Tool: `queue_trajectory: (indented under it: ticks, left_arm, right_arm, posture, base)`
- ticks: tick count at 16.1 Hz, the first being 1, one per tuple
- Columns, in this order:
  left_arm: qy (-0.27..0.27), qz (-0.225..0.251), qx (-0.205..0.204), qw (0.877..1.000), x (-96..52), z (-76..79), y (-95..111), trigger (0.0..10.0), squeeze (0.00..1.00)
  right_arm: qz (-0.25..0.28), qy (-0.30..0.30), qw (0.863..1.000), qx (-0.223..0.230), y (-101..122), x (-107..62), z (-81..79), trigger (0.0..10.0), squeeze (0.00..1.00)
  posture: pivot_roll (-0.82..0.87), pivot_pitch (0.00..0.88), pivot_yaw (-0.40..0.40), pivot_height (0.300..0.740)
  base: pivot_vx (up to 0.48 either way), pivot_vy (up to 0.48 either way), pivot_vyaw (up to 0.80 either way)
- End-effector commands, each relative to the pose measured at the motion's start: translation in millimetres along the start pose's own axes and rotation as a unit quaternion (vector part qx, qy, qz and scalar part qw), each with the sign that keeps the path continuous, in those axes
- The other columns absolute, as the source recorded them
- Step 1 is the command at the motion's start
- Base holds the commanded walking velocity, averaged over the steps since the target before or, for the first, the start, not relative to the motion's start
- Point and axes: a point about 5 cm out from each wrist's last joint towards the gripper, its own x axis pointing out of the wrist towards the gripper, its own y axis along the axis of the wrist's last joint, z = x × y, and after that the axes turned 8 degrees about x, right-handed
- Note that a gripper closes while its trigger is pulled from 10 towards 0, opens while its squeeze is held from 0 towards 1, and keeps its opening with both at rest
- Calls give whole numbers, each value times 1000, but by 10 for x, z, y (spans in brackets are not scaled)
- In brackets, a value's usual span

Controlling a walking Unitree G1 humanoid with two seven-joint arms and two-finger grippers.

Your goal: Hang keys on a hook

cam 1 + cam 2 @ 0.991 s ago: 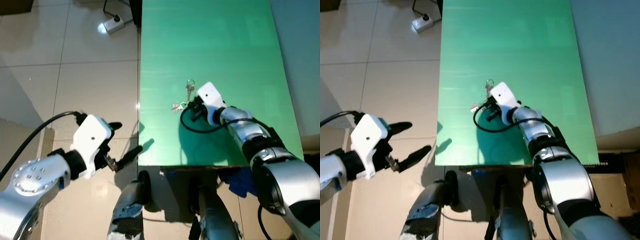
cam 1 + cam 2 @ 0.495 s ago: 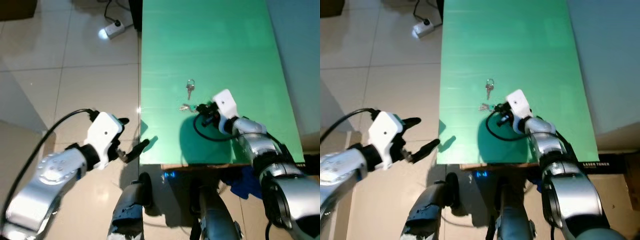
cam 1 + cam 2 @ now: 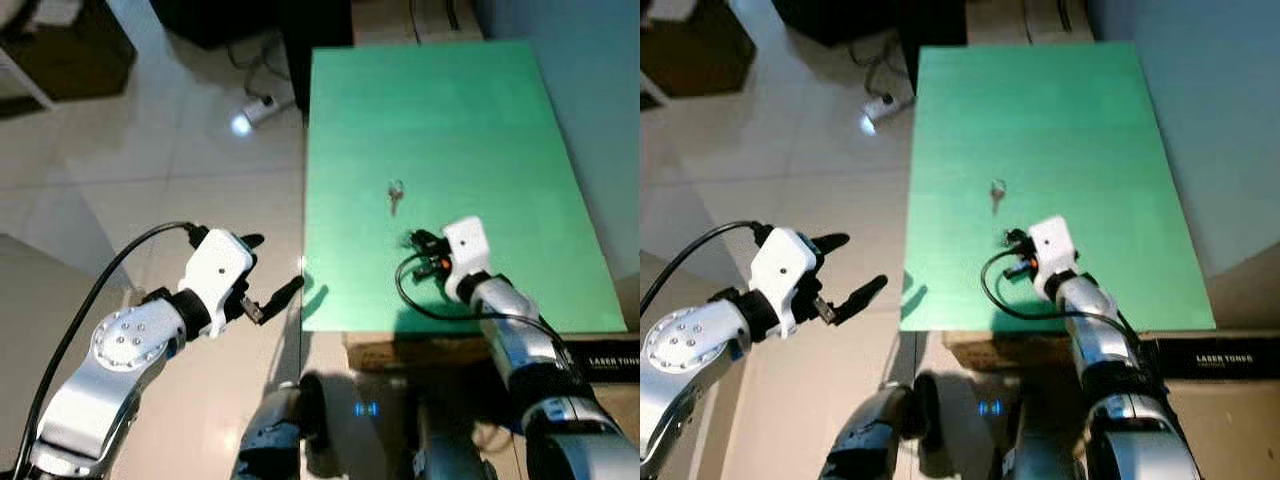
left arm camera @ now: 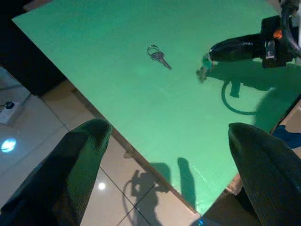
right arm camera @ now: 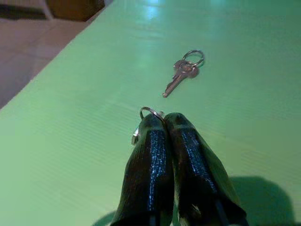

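A green table (image 3: 450,110) fills the middle of the eye views. One small set of keys (image 3: 397,192) lies flat near its centre. My right gripper (image 3: 415,242) is over the table's near part, shut on a second key set (image 4: 203,70), whose ring (image 5: 148,112) pokes out past the black fingertips (image 5: 157,136). The held set hangs a little above the green surface, short of the lying keys (image 5: 183,70). My left gripper (image 3: 272,268) is open, out beyond the table's left edge above the tiled floor, and its wide-spread fingers (image 4: 70,174) frame the table.
A white power strip (image 3: 262,108) with its cable lies on the tiled floor left of the table. A cardboard box (image 3: 600,358) sits under the table's near right corner. Dark furniture (image 3: 70,50) stands at the far left. A blue-grey wall (image 3: 600,120) runs along the right.
The camera has shifted. My right gripper has pulled back toward the near edge with one key set, away from the other keys. My left arm has swung closer to the table's left edge.
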Motion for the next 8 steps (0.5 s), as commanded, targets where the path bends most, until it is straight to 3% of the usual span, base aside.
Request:
queue_trajectory:
  ticks: [1, 5, 6, 7, 8]
  left_arm:
    - [-4, -12, 5, 1000, -18, 11, -56, 10000, 0]
    - [-9, -20, 8, 1000, -53, 40, -98, 10000, 0]
    - [-8, -20, 7, 1000, -70, 50, -97, 10000, 0]
    - [-3, -23, 8, 1000, -96, 62, -104, 10000, 0]
    - [-1, -24, 9, 1000, -105, 67, -108, 10000, 0]
  right_arm:
    - [7, -15, 1000, 14, 13, -31, 16, 0, 0]
    - [-1, -66, 998, 22, -11, -182, 154, 0, 0]
    - [-4, -71, 997, 15, -6, -181, 151, 4039, 0]
    - [-8, -90, 996, 11, -6, -184, 178, 10000, 0]
    - [-13, -108, 994, 13, -18, -191, 210, 10000, 0]
  posture:
    - [24, 210, 152, 740]
    - [34, 220, 138, 740]
    - [41, 214, 128, 740]
    - [44, 206, 127, 740]
    - [49, 199, 116, 740]
  base:
    - [0, 0, 0]
    - [0, 0, 0]
    - [0, 0, 0]
    - [0, 0, 0]
    - [0, 0, 0]
